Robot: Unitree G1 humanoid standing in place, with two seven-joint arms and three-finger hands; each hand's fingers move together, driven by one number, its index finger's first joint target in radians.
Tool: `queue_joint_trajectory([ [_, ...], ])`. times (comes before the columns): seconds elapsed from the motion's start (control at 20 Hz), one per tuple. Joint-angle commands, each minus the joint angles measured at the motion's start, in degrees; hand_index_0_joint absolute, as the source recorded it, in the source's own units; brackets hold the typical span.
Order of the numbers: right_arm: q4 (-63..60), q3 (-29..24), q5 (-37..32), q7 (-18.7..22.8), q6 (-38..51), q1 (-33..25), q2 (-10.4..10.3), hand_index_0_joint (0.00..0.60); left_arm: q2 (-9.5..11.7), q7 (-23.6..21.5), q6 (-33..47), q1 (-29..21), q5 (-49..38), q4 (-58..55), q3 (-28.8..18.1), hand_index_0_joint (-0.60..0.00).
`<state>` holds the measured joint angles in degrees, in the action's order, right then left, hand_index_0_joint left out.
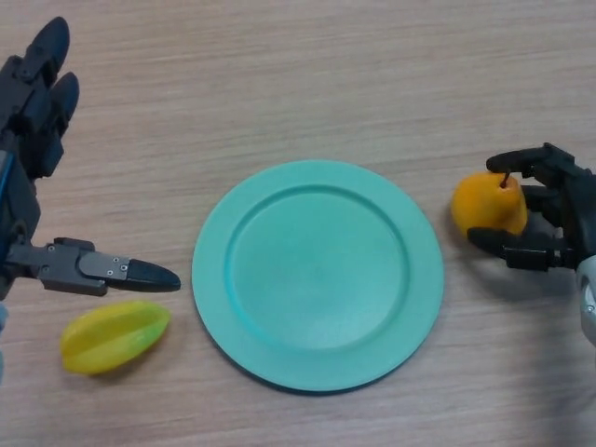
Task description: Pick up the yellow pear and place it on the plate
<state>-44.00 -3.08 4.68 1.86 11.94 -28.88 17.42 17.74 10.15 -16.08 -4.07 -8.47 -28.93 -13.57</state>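
A yellow-orange pear (486,202) with a short stem sits right of the teal plate (318,272), just off its rim. My right hand (548,219) comes in from the right edge with its fingers and thumb curled round the pear from above and below. The plate lies flat in the middle of the wooden table with nothing on it. My left hand (42,112) is at the far left, its fingers straight and its thumb pointing toward the plate, holding nothing.
A yellow star fruit (114,337) lies on the table at the lower left, just below the left thumb and left of the plate.
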Motion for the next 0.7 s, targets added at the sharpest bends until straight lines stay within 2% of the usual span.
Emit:
queue_joint_trajectory([
  [0.05,7.2,-3.0,-1.3,1.6,4.1,-2.7,2.9,0.600,2.2,-2.4,6.5,-1.5,-1.0,-3.5,-4.6,0.000],
  [0.15,11.4,-2.5,-0.8,2.3,2.2,-1.9,3.0,0.600,2.2,-2.4,6.5,-1.5,-1.1,-3.6,-4.4,0.000],
  [0.25,18.5,-1.6,-0.6,1.6,-4.0,-0.4,1.8,0.600,2.1,-2.1,6.0,-1.2,-1.2,-3.9,-4.3,0.000],
  [0.45,32.5,1.9,-0.6,-0.4,-13.9,3.1,-2.9,0.600,2.2,-1.8,5.1,-1.3,-2.2,-4.4,-4.7,0.000],
  [0.5,35.4,3.8,0.1,-1.2,-15.5,4.6,-4.7,0.600,2.2,-1.8,5.4,-1.2,-2.3,-4.3,-4.8,0.000],
  [0.55,36.9,5.0,-0.2,-1.1,-16.4,5.4,-5.4,0.600,2.1,-1.7,5.4,-1.0,-2.2,-4.3,-4.7,0.000],
  [0.6,38.6,8.4,-0.7,0.0,-17.8,6.5,-6.1,0.600,2.0,-1.6,5.6,-0.8,-2.2,-4.2,-4.6,0.000],
  [0.7,39.0,12.9,-2.2,2.7,-17.2,7.7,-6.4,0.600,2.1,-1.3,5.3,-0.7,-2.4,-4.4,-5.1,0.000],
])
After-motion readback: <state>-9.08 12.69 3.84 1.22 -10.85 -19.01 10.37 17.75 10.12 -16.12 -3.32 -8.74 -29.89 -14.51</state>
